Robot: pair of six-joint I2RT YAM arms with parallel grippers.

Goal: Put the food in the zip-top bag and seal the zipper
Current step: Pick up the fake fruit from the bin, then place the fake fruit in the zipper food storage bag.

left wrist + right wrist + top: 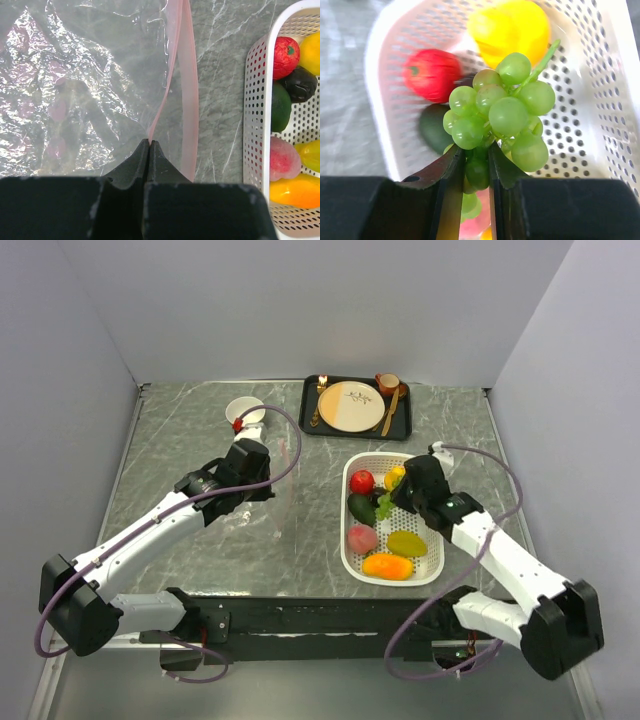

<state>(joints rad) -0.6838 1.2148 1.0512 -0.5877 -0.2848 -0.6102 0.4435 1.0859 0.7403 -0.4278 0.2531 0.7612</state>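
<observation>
- The white basket (437,562) is a rounded rectangle of hard plastic, its walls and floor pierced with rows of small holes.
- The right gripper (476,161) hangs over the basket's far end. Its dark jaws are drawn narrow, clamped on the lower berries of the green grapes (502,112), a cluster of smooth, glossy, translucent balls on a thin green stem.
- In the basket below the cluster lie a red tomato (432,75) with a crinkled skin, a rounded yellow piece (512,30) and a dark avocado (432,131).
- Toward the basket's near end sit a matte pink peach (284,159), a yellow-green piece (407,542) and a shiny oblong orange piece (387,566).
- The zip-top bag (85,90) hangs from the left gripper over the grey marbled table (180,430), left of the basket. It is clear, heavily wrinkled film catching glare.
- Its zipper (189,100), a smooth pale pink strip, runs along the edge facing the basket.
- The left gripper (149,145) has its tapered black jaws pressed together, pinching one layer of the bag's mouth.
</observation>
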